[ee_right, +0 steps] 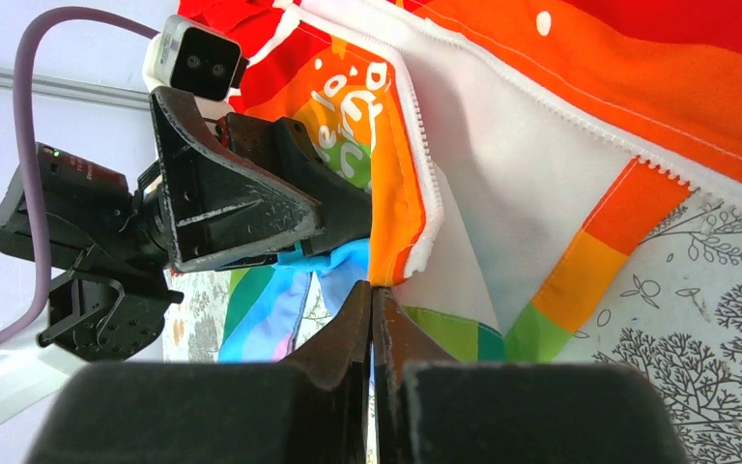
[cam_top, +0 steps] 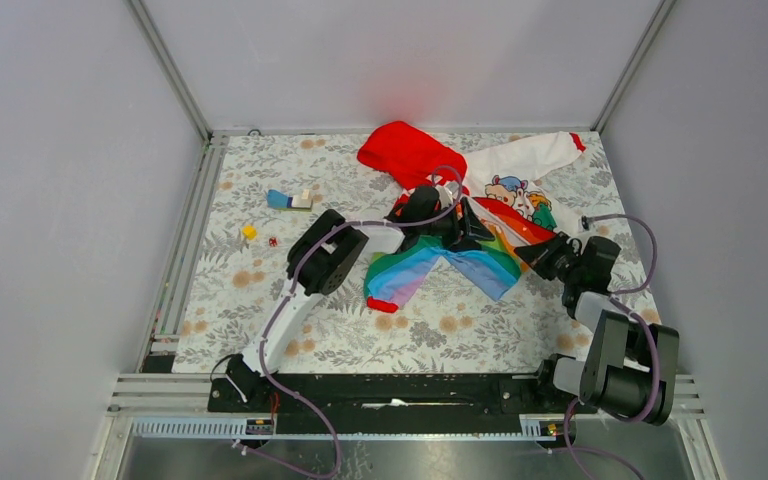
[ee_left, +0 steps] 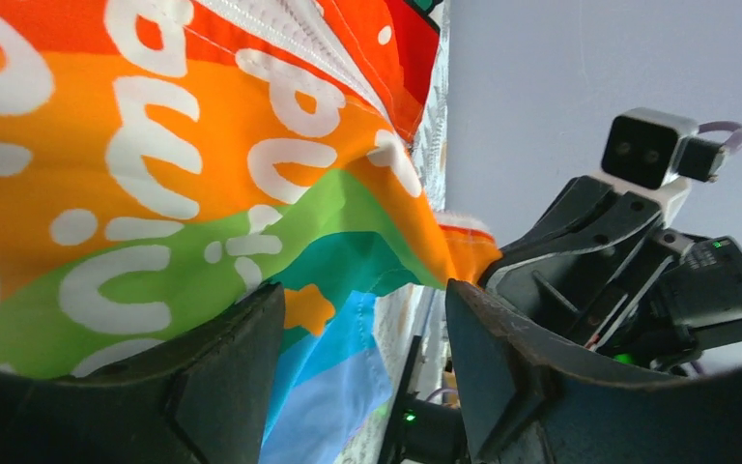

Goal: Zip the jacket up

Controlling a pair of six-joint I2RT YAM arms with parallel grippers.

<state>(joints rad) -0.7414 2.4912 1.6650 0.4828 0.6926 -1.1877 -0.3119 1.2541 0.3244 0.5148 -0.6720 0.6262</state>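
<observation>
The jacket lies unzipped on the floral tablecloth, red hood at the back and a white sleeve to the right. Its rainbow front panels spread apart, showing the white lining and zipper teeth. My left gripper rests over the left panel. In the left wrist view its jaws stand open, with the blue hem in the gap. My right gripper is shut, pinching the orange corner of the panel's edge.
A blue-and-white block, a small yellow piece and a tiny red piece lie at the left of the tablecloth. Grey walls enclose the table on three sides. The two grippers are close together over the jacket.
</observation>
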